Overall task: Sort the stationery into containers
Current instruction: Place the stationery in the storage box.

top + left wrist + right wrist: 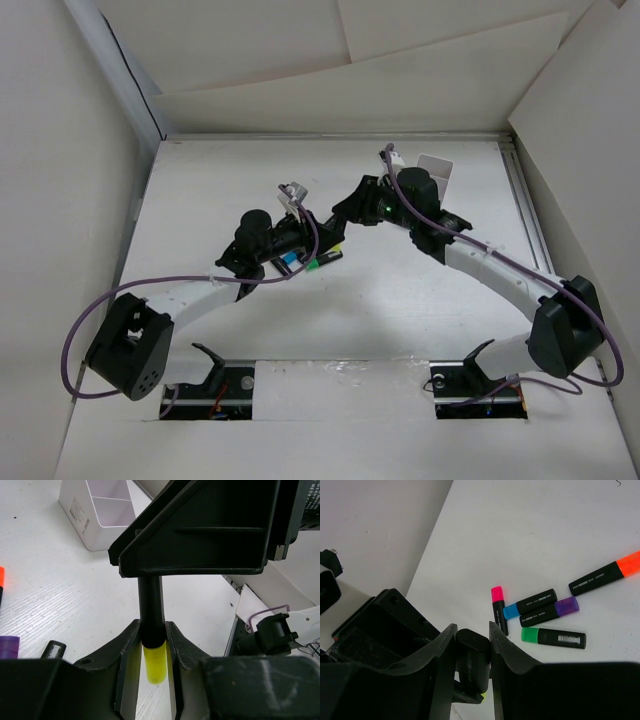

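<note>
The marker (151,605) hangs above the bench, its long axis bridging both tools. The left tool (152,630) clamps the yellow end. The right tool (472,627) grips the black end, jaws against both sides. The organiser (82,522) stands nearer the right arm.

We can read no word or number anywhere. At two o'clock in the right wrist view, white print runs along the orange-capped black marker (602,576) and the blue-capped black marker (530,603). The green-capped black marker (553,637) bears a barcode-like patch. At eleven o'clock in the left wrist view, the white plastic organiser (75,517) carries a sticker. All of it is too small to read.
</note>
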Tool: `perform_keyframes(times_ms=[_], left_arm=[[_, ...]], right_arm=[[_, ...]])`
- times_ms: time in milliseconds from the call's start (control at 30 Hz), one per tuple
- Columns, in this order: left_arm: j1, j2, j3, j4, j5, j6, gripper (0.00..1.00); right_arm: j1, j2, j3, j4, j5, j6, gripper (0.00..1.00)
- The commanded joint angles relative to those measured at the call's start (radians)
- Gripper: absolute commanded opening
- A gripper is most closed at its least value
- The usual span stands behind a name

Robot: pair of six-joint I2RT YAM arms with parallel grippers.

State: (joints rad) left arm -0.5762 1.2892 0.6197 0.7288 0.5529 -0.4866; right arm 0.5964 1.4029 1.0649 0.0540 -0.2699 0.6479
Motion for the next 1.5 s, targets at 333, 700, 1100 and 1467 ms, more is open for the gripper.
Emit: perform_keyframes(times_ms=[333,700,1100,1467], left_arm=[[-0.002,-0.053,0.023,0.023,-0.037,0.011,0.67],[-0.002,-0.177,-0.011,-0.035,-0.205,0.011,0.87],[-0.002,-0.295,0.136,-0.313,-0.37,-0.182,1.0],[-0.002,-0.445,0.305,-0.517,-0.487,-0.365,1.0]], right_arm=[[-0.024,-0.025,-0.022,0.095,0.044,-0.007,0.19],[-0.154,-0.035,-0.034,0.113,0.116,-0.007,0.17],[-0.293,0.019,-0.043,0.162,0.779,-0.056,0.16],[-0.303,0.217,0.053,0.306,1.173,-0.183,0.17]])
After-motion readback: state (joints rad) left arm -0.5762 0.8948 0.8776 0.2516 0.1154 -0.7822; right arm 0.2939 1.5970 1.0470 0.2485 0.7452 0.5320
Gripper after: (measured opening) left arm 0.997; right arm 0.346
